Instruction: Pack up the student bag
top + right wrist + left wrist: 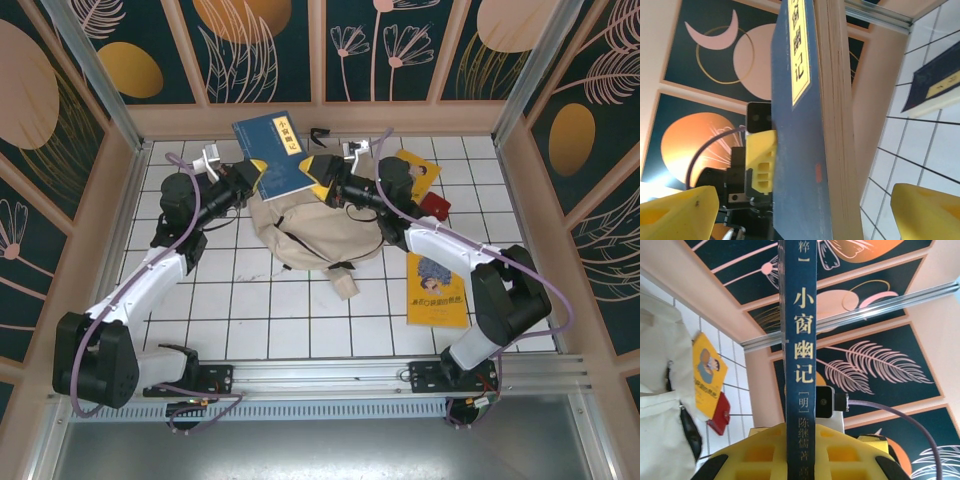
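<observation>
The beige student bag point(310, 232) lies crumpled on the tiles in the middle, and its fabric shows at the left edge of the left wrist view point(660, 390). Above its far end a dark blue book point(270, 150) is held roughly flat. My left gripper point(256, 178) is shut on the book, the spine point(801, 340) pinched between its yellow fingers point(755, 455). My right gripper point(320, 176) is open. Its jaws stand wide on either side of the same book point(805, 165), with gaps showing, near the left finger point(760, 160).
Two yellow books lie to the right point(416, 172) point(437, 292), with a small red item point(436, 205) between them. Another dark blue book point(935, 87) lies flat on the tiles. A small black object point(320, 133) sits by the back wall. Wooden walls enclose the table.
</observation>
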`<action>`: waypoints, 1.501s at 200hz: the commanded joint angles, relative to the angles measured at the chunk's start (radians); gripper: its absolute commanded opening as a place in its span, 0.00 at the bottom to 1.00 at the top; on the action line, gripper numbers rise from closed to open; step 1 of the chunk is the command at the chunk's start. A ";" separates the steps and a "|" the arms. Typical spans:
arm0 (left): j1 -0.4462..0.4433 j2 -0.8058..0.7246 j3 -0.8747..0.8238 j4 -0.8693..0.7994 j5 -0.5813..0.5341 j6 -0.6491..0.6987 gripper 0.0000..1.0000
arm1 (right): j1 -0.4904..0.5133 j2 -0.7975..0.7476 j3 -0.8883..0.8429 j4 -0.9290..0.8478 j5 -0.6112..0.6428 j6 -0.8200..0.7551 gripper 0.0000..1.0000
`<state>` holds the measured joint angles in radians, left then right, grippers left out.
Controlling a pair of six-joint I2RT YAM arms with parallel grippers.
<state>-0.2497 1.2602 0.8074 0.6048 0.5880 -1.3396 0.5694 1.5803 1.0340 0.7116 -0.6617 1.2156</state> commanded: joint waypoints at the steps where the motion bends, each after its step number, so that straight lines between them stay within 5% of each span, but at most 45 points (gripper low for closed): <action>1: -0.011 0.009 0.000 0.176 0.011 -0.073 0.05 | 0.006 0.018 0.020 0.124 -0.025 0.092 0.89; 81: -0.030 0.029 -0.010 0.239 0.000 -0.129 0.04 | 0.019 0.050 0.029 0.281 -0.013 0.183 0.51; 127: -0.032 0.044 -0.005 0.219 -0.011 -0.136 0.08 | 0.020 0.039 0.051 0.123 0.022 0.115 0.21; 147: -0.031 0.038 0.006 0.139 -0.030 -0.091 0.19 | 0.015 0.008 0.046 -0.005 0.072 0.040 0.13; 167: -0.032 0.029 0.045 -0.048 -0.074 0.009 0.45 | -0.002 -0.029 0.018 -0.056 0.098 -0.012 0.06; 200: -0.037 0.043 0.135 -0.399 -0.172 0.253 0.76 | -0.057 -0.134 -0.011 -0.295 0.172 -0.204 0.03; 241: -0.156 0.155 0.307 -0.680 -0.318 0.498 0.83 | -0.157 -0.289 -0.063 -0.626 0.341 -0.444 0.02; 300: -0.443 0.470 0.597 -0.965 -0.570 0.758 0.85 | -0.374 -0.477 -0.193 -0.849 0.432 -0.529 0.03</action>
<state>-0.5968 1.6123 1.2930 -0.1711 0.1493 -0.7536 0.2615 1.1706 0.8780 -0.0284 -0.2928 0.7620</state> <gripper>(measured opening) 0.847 0.126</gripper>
